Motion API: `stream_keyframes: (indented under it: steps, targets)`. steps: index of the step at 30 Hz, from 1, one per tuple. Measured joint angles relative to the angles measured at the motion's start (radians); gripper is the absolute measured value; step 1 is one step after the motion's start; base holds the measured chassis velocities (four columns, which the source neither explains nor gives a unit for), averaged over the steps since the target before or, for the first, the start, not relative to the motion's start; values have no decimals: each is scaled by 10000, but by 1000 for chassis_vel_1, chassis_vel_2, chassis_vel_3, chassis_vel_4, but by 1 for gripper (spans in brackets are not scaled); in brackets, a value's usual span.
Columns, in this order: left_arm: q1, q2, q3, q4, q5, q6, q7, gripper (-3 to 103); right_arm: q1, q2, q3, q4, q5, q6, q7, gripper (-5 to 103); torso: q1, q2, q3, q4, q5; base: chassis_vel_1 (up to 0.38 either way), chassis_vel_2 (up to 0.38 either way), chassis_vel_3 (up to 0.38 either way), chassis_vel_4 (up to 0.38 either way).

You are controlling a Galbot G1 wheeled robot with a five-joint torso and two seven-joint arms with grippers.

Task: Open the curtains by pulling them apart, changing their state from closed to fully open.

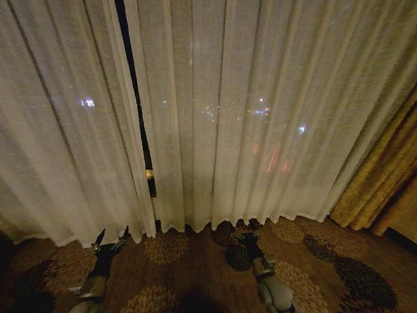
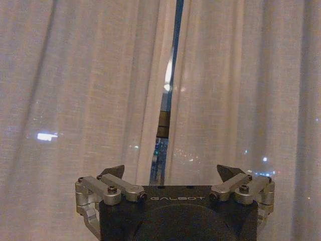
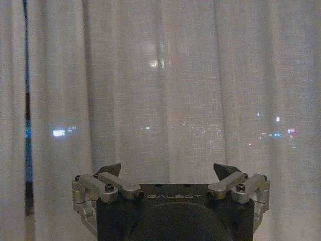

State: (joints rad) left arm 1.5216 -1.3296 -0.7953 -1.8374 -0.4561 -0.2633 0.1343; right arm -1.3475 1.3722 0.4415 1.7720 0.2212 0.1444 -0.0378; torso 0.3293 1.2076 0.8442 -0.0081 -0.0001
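curtains [image 1: 215,117]: two sheer panels span the window, narrow dark gap at 11 o'clock, nearly closed | golden drape [image 1: 384,176] at 3 o'clock | step: approach, nothing gripped | left claw [image 1: 109,238] wide, at 7 o'clock by left hem | right claw [image 1: 245,236] wide, at 6 o'clock | next: likely each claw must pinch a panel edge at the gap.

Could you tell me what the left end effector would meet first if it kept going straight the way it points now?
Probably the inner edges of the curtains: the open left end effector aims at the narrow gap between them, though depth is unclear.
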Motion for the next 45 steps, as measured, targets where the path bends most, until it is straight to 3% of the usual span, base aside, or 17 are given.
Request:
stream_keyframes:
  steps: [23, 32, 38, 45]
  targets:
    - [0, 0, -1, 1, 0, 1, 0, 100, 41, 93, -95, -127, 31, 214, -58, 100, 3, -2, 2, 2, 0, -329, 333, 335, -341]
    - [-4, 0, 0, 0, 0, 0, 0, 100, 277, 77, -151, -218, -198, 674, 76, 100, 14, -7, 5, 0, -1, -324, 315, 331, -337]
    - [-3, 0, 0, 0, 0, 0, 0, 100, 433, 18, -310, -240, -773, 535, 174, 100, 13, -8, 5, 2, -2, -52, 80, 48, -73]
    - [5, 0, -2, 0, 0, 1, 0, 100, 1417, -195, -836, -1070, -557, 424, 532, 100, -16, 7, -4, -1, 3, 37, -39, -57, 49]
